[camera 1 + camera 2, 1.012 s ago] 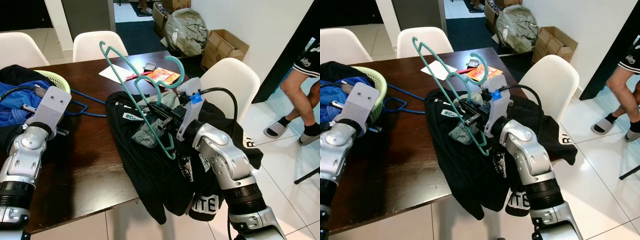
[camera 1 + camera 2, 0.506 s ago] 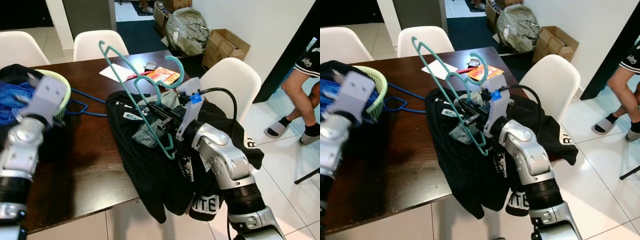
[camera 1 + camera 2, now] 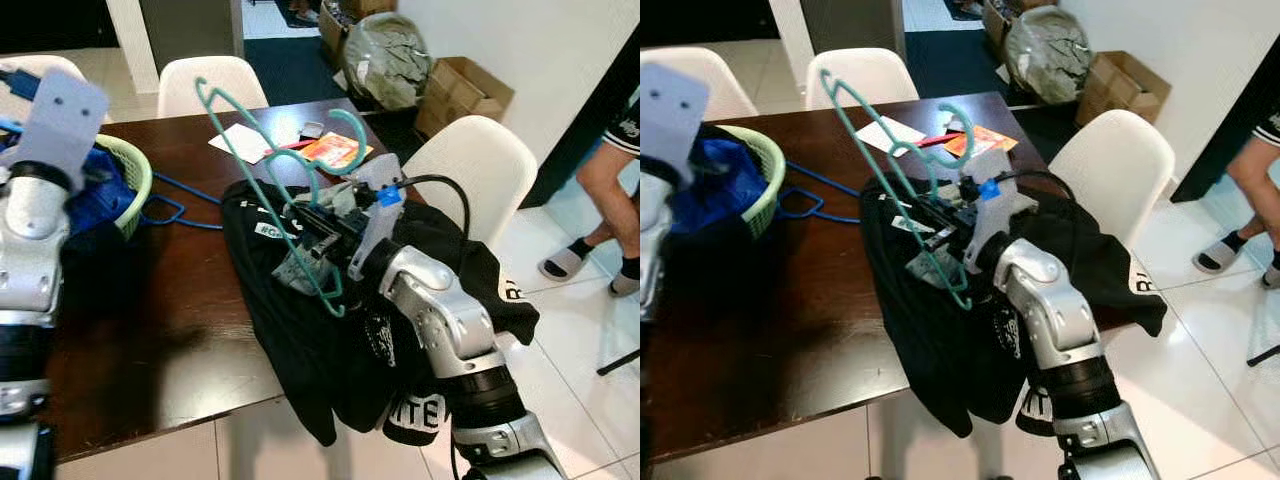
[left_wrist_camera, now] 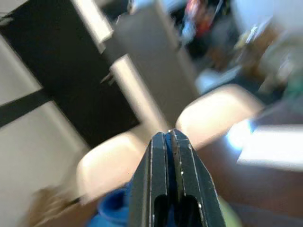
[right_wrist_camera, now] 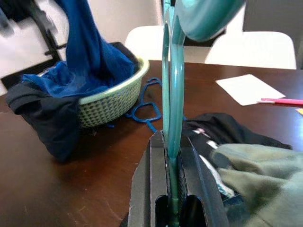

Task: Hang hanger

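Right gripper [image 3: 318, 232] clamped on teal hanger [image 3: 262, 175], mid-frame above black clothes [image 3: 300, 330]. Left gripper [image 4: 171, 142] fingers together, raised upper left.

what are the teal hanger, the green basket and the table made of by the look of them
The hanger held in the right hand looks like smooth moulded plastic: even teal colour, rounded glossy bars. The basket looks like pale green plastic moulded in a woven pattern, though real weave cannot be ruled out. The table looks like dark wood or veneer with a semi-gloss finish that reflects light.
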`<state>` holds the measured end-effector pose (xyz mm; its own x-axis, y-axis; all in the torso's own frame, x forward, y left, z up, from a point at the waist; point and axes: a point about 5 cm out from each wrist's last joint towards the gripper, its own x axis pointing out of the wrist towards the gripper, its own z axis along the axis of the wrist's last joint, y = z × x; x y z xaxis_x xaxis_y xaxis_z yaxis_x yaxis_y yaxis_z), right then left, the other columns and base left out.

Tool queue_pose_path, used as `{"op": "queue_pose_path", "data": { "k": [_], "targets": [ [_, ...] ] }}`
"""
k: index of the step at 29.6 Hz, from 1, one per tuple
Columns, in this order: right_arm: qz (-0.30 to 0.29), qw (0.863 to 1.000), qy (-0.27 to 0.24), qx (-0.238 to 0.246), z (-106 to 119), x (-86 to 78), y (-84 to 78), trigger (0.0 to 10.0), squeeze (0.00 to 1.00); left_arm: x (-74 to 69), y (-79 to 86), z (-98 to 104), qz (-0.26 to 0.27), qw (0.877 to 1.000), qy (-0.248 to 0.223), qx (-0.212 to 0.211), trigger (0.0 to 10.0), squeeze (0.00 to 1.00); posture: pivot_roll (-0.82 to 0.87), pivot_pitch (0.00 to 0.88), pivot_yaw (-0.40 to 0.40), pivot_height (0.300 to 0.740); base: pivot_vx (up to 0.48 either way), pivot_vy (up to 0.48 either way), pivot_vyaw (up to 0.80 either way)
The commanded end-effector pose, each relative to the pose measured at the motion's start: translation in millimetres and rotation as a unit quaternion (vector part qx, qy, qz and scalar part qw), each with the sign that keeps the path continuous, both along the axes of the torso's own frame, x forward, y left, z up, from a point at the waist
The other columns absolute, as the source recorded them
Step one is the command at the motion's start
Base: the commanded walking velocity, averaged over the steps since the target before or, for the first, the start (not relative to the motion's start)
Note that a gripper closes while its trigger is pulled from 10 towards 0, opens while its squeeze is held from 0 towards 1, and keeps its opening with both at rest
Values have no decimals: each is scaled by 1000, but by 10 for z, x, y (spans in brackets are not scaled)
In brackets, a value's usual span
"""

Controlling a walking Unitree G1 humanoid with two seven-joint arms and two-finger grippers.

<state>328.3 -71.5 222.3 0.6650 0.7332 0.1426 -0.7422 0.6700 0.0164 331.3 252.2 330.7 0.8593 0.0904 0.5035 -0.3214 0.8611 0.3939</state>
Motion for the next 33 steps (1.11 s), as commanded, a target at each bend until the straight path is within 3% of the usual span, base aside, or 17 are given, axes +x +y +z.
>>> {"op": "queue_pose_path", "data": {
  "k": [1, 2, 3, 4, 5, 6, 7, 9, 10, 15, 18, 21, 22, 30, 31, 33],
  "targets": [
    [-8, 1000, -4, 6, 12, 18, -26, 10000, 0, -124, -336, 347, -151, 985, -50, -61, 10000, 0, 7, 117, -12, 740, 0, 0, 0],
    [-10, 1000, -5, 10, 20, 24, -36, 10000, 0, -207, -554, 500, -242, 964, -64, -85, 10000, 0, 11, 115, -11, 740, 0, 0, 0],
    [-10, 1000, -5, 10, 20, 24, -36, 10000, 0, -207, -554, 500, -242, 964, -64, -85, 10000, 0, 11, 115, -11, 740, 0, 0, 0],
    [-12, 1000, -5, 15, 34, 34, -47, 10000, 0, -348, -796, 678, -328, 937, -83, -82, 10000, 0, 15, 114, -9, 740, 0, 0, 0],
    [-12, 1000, -5, 15, 34, 34, -47, 10000, 0, -348, -796, 678, -328, 937, -83, -82, 10000, 0, 15, 114, -9, 740, 0, 0, 0],
    [-14, 1000, -7, 21, 49, 45, -58, 10000, 0, -465, -942, 823, -379, 917, -100, -75, 10000, 0, 19, 111, -8, 740, 0, 0, 0],
    [-17, 999, -8, 27, 65, 57, -69, 10000, 0, -543, -1001, 935, -406, 904, -113, -70, 10000, 0, 22, 110, -7, 740, 0, 0, 0],
    [-17, 999, -8, 27, 65, 57, -69, 10000, 0, -543, -1001, 935, -406, 904, -113, -70, 10000, 0, 22, 110, -7, 740, 0, 0, 0],
    [-19, 999, -9, 31, 76, 65, -77, 10000, 0, -593, -1027, 1010, -422, 896, -122, -67, 10000, 0, 24, 109, -7, 740, 0, 0, 0],
    [-29, 999, -13, 35, 94, 100, -111, 10000, 0, -674, -967, 1229, -425, 893, -143, -45, 10000, 0, 37, 98, -2, 740, 0, 0, 0],
    [-43, 998, -16, 41, 118, 139, -165, 10000, 0, -795, -911, 1431, -436, 885, -159, -36, 10000, 0, 43, 93, 1, 740, 0, 0, 0],
    [-48, 998, -18, 42, 125, 153, -183, 10000, 0, -848, -899, 1493, -443, 881, -162, -37, 10000, 0, 46, 93, 2, 740, 0, 0, 0],
    [-56, 997, -20, 45, 135, 174, -212, 10000, 0, -922, -895, 1572, -456, 873, -167, -42, 10000, 0, 52, 91, 3, 740, 0, 0, 0],
    [-82, 995, -19, 45, 122, 226, -270, 10000, 0, -914, -942, 1484, -483, 864, -133, -58, 10000, 0, 57, 92, 4, 740, 0, 0, 0],
    [-93, 995, -17, 43, 113, 246, -293, 10000, 0, -842, -989, 1311, -499, 858, -95, -70, 10000, 0, 61, 96, 5, 740, 0, 0, 0],
    [-99, 994, -15, 42, 108, 258, -305, 10000, 0, -804, -1015, 1203, -503, 859, -74, -66, 10000, 0, 63, 97, 5, 740, 0, 0, 0]
  ]
}}
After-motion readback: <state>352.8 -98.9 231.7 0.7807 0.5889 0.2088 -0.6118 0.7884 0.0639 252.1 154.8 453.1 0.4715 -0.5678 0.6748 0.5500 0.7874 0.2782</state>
